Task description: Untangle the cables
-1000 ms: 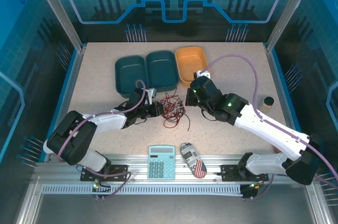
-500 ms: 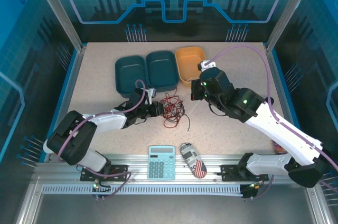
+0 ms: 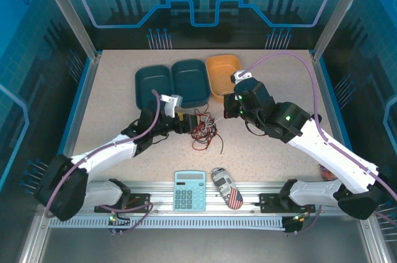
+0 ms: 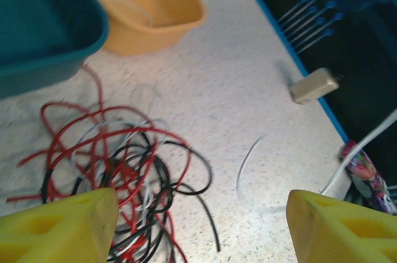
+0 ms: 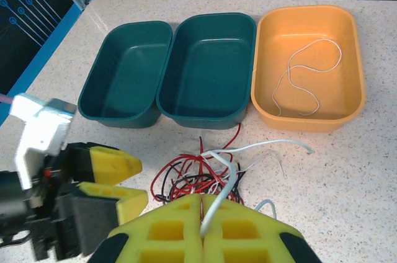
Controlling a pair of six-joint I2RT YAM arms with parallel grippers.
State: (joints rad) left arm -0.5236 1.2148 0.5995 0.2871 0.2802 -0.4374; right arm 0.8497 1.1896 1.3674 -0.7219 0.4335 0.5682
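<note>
The cables [image 3: 201,128] lie as a tangle of red, black and pale wires on the table in front of the bins. My right gripper [image 5: 201,206] is shut on a white cable [image 5: 231,170] that rises out of the tangle [image 5: 190,177] and arcs off to the right. My left gripper [image 4: 198,232] is open, hovering with its yellow fingers [image 4: 56,226] spread over the tangle [image 4: 118,164]. It holds nothing. In the overhead view the left gripper [image 3: 191,121] is at the tangle's left edge and the right gripper [image 3: 227,113] at its right. Another pale cable [image 4: 242,163] lies loose on the table.
Two teal bins [image 3: 153,86] [image 3: 190,80] and an orange bin [image 3: 223,59] stand in a row behind the tangle. The orange bin [image 5: 310,120] holds a white cable [image 5: 291,67]. A calculator [image 3: 189,190] and a flag-patterned object [image 3: 227,187] sit at the near edge.
My left gripper has opened, and its arm has stretched out and risen over the tangle. My right gripper rose up with the white cable, then held still.
</note>
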